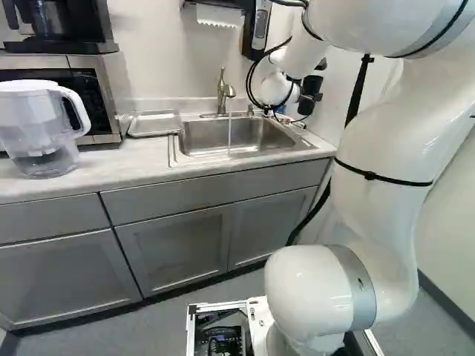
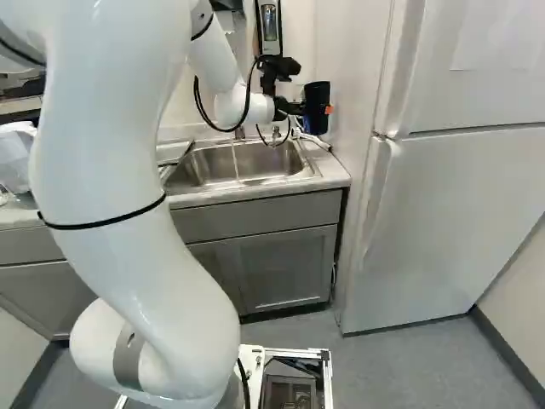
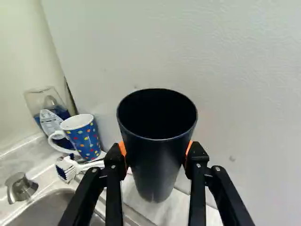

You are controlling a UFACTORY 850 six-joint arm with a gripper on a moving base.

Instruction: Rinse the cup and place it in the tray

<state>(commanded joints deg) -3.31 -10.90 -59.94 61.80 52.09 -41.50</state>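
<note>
Tool [image 2: 324, 109] clamped on the cup [image 3: 156, 169] (plain black, tall, tapering, upright).

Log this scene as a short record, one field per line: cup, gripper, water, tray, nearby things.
cup: black, upright, open end up, held above the counter beside the sink
gripper: shut on the cup from two sides
water: running from the tap into the sink, not over the cup
tray: left of the sink in the left base view; cup not in it
nearby: dotted mug, brush
rinsed: cannot tell
</note>
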